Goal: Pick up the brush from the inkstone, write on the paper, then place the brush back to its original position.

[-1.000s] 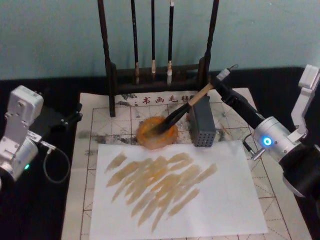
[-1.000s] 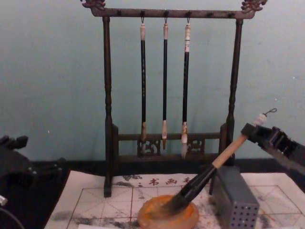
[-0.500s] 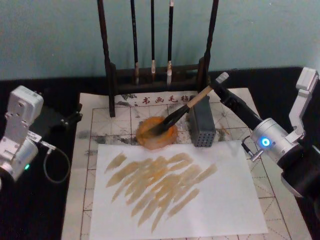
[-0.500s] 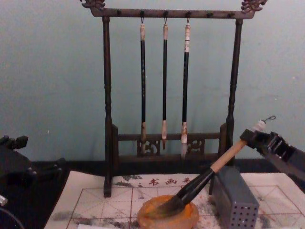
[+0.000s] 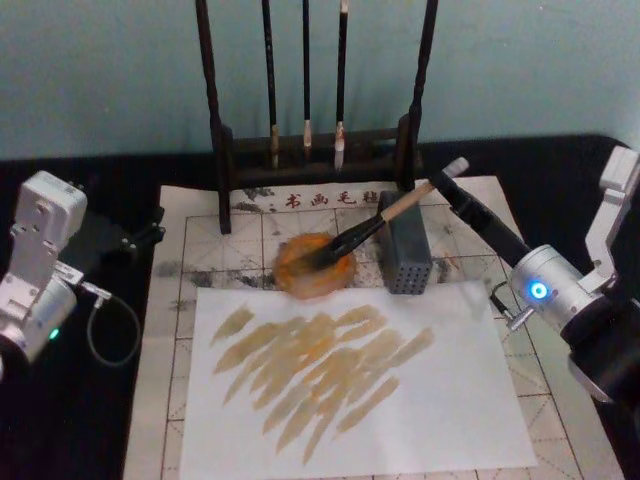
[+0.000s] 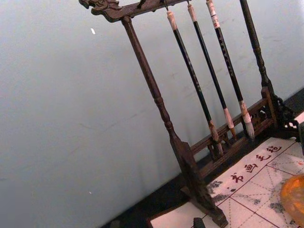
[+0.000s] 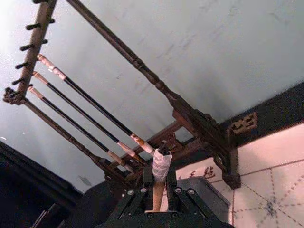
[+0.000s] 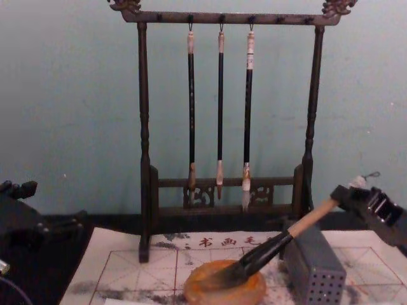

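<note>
The black worktop (image 5: 90,430) carries a tall dark wooden rack (image 8: 143,127) at the back, with three thin brushes (image 8: 220,101) hanging from its top bar. In front of it lies the paper (image 5: 205,240), a gridded sheet with a row of red-brown characters and grey smudges. A plain white sheet (image 5: 450,400) streaked with ochre strokes lies over its near part.

The inkstone (image 5: 300,285), a round orange-brown dish, sits on the paper behind that sheet. Its greyish centre holds the dark tip of the brush (image 5: 375,225). Just beside it on the right stands a grey perforated block (image 5: 405,255).

The brush leans at a low slant, its black lower part rising rightward over the block, then the pale wooden handle and the white cap with its cord loop.

The right gripper (image 5: 445,178) has its fingers (image 7: 142,190) clamped on the handle just below the cap. The left gripper (image 5: 140,237) sits parked off the paper's left edge, open.
</note>
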`<state>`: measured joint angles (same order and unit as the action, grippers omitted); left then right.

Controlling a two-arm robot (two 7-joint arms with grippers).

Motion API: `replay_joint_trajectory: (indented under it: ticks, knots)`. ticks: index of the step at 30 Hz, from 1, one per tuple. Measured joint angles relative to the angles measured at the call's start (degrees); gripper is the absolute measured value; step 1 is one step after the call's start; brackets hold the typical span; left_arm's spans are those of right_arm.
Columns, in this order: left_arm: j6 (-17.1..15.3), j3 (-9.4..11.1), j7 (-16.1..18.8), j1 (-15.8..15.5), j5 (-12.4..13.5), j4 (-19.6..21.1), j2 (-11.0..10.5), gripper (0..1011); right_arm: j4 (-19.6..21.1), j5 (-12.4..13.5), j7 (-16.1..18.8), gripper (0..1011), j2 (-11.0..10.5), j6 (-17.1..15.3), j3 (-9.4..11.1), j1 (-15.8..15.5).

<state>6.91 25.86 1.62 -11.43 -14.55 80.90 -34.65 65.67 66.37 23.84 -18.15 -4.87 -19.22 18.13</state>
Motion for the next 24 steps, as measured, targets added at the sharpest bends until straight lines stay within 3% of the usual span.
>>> replay_joint_trajectory:
  ticks: [13, 24]
  knots:
    - [0.0, 0.0, 0.0, 0.0, 0.0, 0.0, 0.0, 1001, 0.0, 1.8, -0.7, 179, -0.8, -1.1, -0.3, -0.4]
    - [0.0, 0.0, 0.0, 0.0, 0.0, 0.0, 0.0, 1001, 0.0, 1.7, -0.7, 179, -0.7, -1.1, -0.2, -0.4]
